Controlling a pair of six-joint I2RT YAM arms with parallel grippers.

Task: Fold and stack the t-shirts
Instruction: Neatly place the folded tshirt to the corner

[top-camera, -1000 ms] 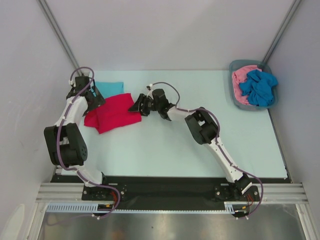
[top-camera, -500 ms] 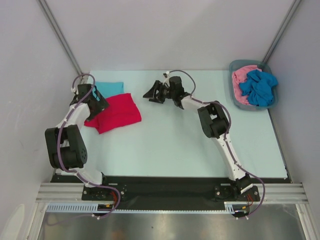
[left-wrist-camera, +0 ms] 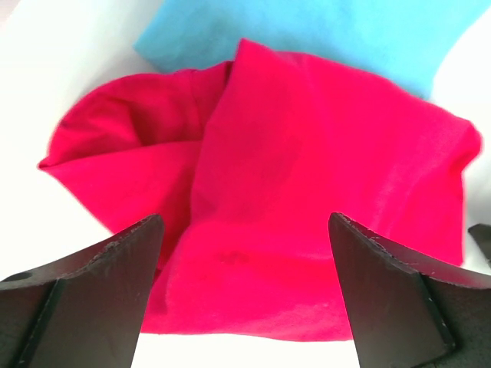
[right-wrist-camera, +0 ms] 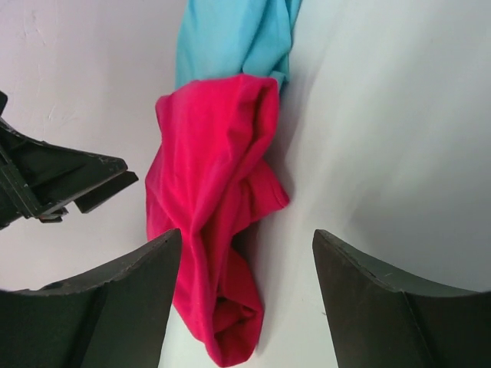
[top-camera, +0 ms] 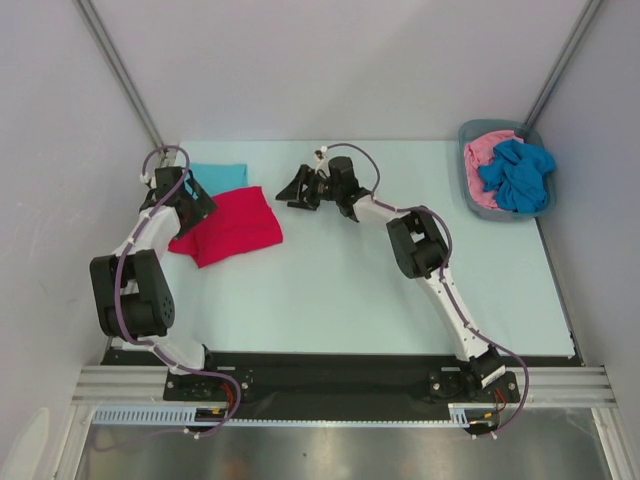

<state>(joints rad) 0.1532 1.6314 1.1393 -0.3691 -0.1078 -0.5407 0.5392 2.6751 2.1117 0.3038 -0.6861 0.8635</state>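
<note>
The right fingers (right-wrist-camera: pixel 100 307), now wide and empty, have drawn back from the red shirt (top-camera: pixel 228 226), folded at the desk's (top-camera: pixel 330 290) far left overlapping the teal shirt (top-camera: pixel 218 177), left fingers (left-wrist-camera: pixel 84 291) wide above it: fold likely done.

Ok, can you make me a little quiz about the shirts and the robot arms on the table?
1. True or false: the red t-shirt lies inside the grey bin.
2. Which shirt does the red t-shirt touch? A) a white one B) the teal t-shirt C) a black one
3. How many shirts are in the grey bin, and is the left gripper or the right gripper holding cloth?

Key
1. False: it lies on the table.
2. B.
3. Two, the pink t-shirt and the blue t-shirt. Neither gripper holds cloth: both are open and empty.
</note>
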